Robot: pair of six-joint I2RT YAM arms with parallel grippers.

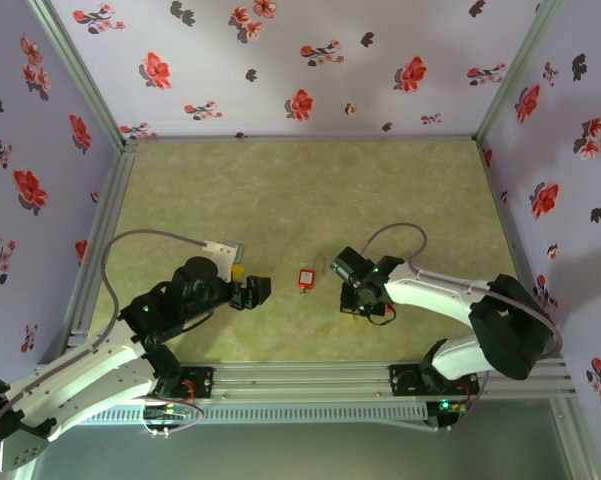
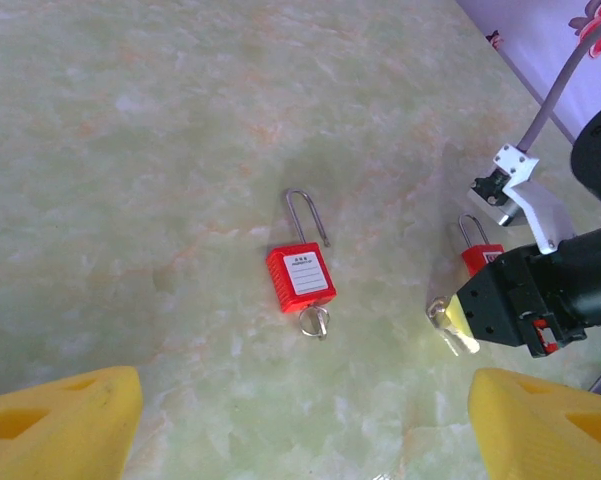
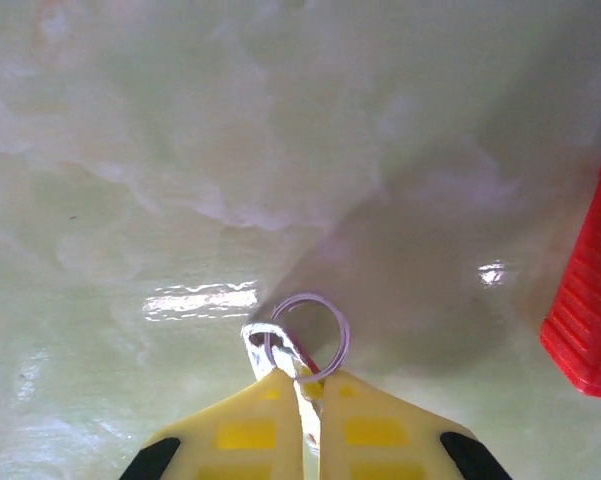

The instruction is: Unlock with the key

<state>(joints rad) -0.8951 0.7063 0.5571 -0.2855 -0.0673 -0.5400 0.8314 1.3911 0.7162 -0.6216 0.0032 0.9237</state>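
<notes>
lab test booth with floral walls [image 1: 280, 60] and aluminium frame [image 1: 310, 384].

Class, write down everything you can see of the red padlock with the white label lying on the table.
The padlock has a boxy red body, plastic by its look, with a white label on its upper face. A thin metal shackle loops out of one end; whether it is latched cannot be told. A small metal ring sits at the other end. The lock lies flat on the pale green marbled table, between the left claw and the right claw, touched by neither.
</notes>
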